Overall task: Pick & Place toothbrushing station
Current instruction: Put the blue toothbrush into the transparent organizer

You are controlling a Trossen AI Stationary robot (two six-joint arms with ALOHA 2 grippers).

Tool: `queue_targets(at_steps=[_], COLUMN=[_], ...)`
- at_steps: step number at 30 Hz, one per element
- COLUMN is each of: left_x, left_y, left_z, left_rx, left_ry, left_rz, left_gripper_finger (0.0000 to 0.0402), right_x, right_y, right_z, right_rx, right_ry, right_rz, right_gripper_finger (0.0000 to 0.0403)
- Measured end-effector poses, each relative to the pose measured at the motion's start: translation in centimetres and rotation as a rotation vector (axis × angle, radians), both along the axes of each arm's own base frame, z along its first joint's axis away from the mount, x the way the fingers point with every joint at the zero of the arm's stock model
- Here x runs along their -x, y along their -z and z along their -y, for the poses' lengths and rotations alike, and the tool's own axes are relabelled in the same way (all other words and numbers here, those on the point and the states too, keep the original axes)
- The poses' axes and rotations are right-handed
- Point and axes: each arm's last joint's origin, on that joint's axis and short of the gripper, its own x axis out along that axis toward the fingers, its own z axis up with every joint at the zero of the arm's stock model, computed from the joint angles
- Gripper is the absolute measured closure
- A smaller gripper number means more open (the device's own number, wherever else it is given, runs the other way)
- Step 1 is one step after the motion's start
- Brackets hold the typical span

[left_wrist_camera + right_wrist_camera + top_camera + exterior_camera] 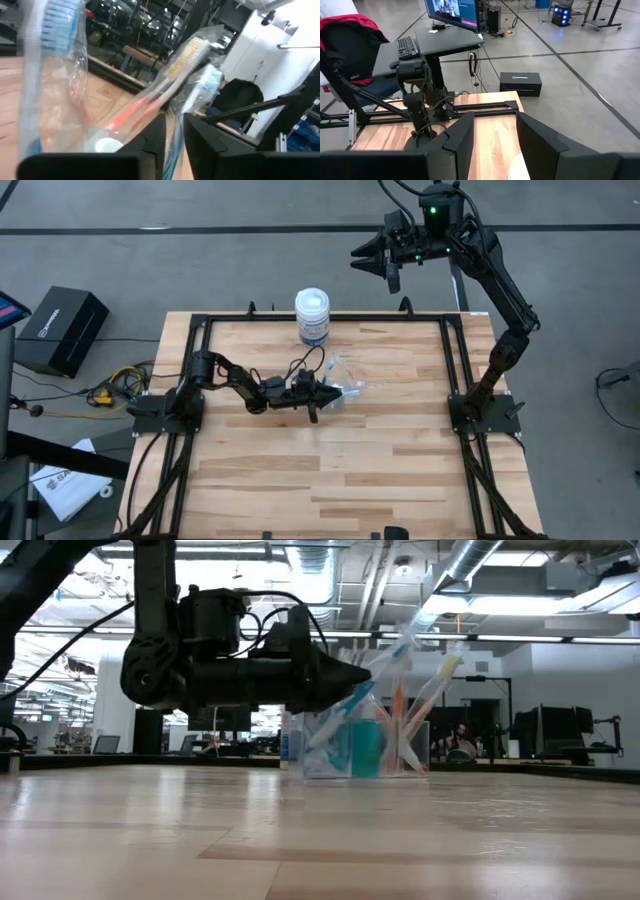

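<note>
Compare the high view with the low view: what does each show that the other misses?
Only the high view shows the white jar at the table's far edge and the right gripper raised beyond the table, open. Only the low view shows the toothbrushes standing tilted in the clear holder. Both show the left gripper at the holder.

This is a robotics lab in an open, industrial-style workspace. A butcher-block counter [330, 450] framed in black metal rails carries two dark robot arms and stands on a bare grey concrete floor [200, 240] marked with dark lines. Exposed ducts and pipes [470, 565] run under the ceiling among long strip lights. Beside the counter stand a desk with a monitor [452, 12] and keyboard [407, 47], a black equipment case [520, 82] on the floor, and loose cables [115, 385].
</note>
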Motion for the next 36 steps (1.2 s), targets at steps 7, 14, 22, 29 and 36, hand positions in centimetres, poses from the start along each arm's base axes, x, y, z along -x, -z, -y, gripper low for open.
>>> queue_targets(at_steps=[7, 14, 22, 29, 36], left_x=[1.2, 2.4, 3.0, 4.7, 6.5], left_y=[-2.8, -3.5, -7.2, -11.1, -13.6], left_z=[0.0, 0.0, 0.1, -0.5, -2.2], left_rx=[-0.085, -0.095, -0.083, -0.115, -0.097], left_ry=[-0.028, -0.047, -0.015, -0.001, 0.014], left_rz=[0.059, 0.057, 0.148, -0.220, -0.282], left_gripper_finger=[0.0286, 0.0260, 0.0260, 0.0260, 0.0252], right_x=[0.0, 0.0, -0.1, -0.2, -0.3], right_y=[0.0, -0.1, -0.4, -1.0, -1.7], right_z=[0.0, 0.0, 0.1, 0.2, 0.2], right_rx=[-0.001, 0.005, 0.014, -0.011, -0.038], right_ry=[0.000, 0.000, 0.004, 0.019, 0.003], right_rz=[0.001, 0.010, 0.035, 0.092, 0.161], right_gripper_finger=[0.0265, 0.0262, 0.0265, 0.0260, 0.0259])
